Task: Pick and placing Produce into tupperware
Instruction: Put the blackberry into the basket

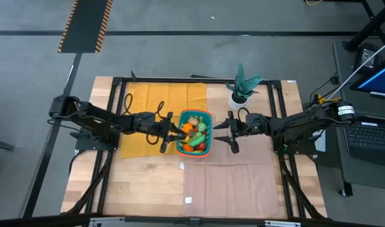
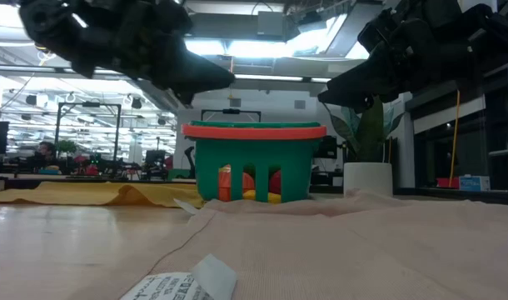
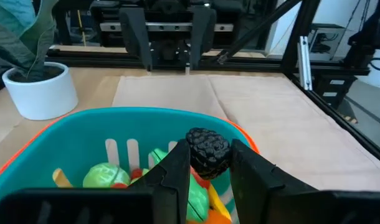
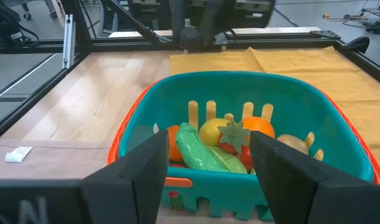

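Left gripper (image 3: 209, 168) pinches a dark bumpy berry (image 3: 207, 151) just above the nearly filled teal basket (image 3: 65, 134); right gripper (image 4: 205, 165) waits wide, empty.

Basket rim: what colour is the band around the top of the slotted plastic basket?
Orange, above teal walls, on the teal slotted plastic basket; the low view shows it best.

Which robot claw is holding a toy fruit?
The left gripper: a bumpy dark berry sits between its fingers above the basket. The right gripper is open, holding nothing.

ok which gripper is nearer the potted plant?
Right. The right gripper is just below the potted plant, right of the basket; the left gripper sits at the basket's left side.
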You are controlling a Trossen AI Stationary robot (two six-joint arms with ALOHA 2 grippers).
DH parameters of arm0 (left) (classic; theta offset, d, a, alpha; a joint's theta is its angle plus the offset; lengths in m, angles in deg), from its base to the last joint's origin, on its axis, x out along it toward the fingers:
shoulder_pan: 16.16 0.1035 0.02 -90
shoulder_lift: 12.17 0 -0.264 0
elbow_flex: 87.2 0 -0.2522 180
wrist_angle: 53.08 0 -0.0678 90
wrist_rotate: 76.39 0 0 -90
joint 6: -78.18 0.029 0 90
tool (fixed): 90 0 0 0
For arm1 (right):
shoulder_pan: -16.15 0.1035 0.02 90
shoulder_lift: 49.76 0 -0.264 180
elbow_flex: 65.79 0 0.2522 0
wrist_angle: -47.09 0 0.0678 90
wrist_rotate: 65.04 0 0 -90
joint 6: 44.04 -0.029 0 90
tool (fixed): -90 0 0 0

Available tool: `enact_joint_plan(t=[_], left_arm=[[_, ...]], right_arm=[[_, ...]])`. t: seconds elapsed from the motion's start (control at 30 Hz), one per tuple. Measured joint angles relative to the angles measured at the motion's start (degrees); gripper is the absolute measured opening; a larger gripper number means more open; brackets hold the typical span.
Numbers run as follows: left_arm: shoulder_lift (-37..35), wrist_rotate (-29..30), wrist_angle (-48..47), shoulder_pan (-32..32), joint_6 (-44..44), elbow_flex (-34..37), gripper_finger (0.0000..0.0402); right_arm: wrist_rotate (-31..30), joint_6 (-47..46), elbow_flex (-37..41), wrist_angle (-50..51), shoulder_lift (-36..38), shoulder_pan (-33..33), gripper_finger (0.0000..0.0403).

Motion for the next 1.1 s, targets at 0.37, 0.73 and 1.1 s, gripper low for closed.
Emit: enact_joint_plan(t=[0.37,0.73,1.1], left_arm=[[7.46,-9.79,0.14,4.59,0.61,-6.98,0.0086],[7.93,-9.44,-8.33,4.84,-0.4,-9.08,0.0084],[9.74,-6.03,-43.06,4.84,3.51,-25.89,0.0086]], right_arm=[[-0.01,-0.04,0.0,0.15,0.0,0.01,0.0225],[0.01,-0.05,0.0,0.25,0.0,0.0,0.0225],[0.03,-1.71,0.0,0.94,0.0,0.0,0.0225]])
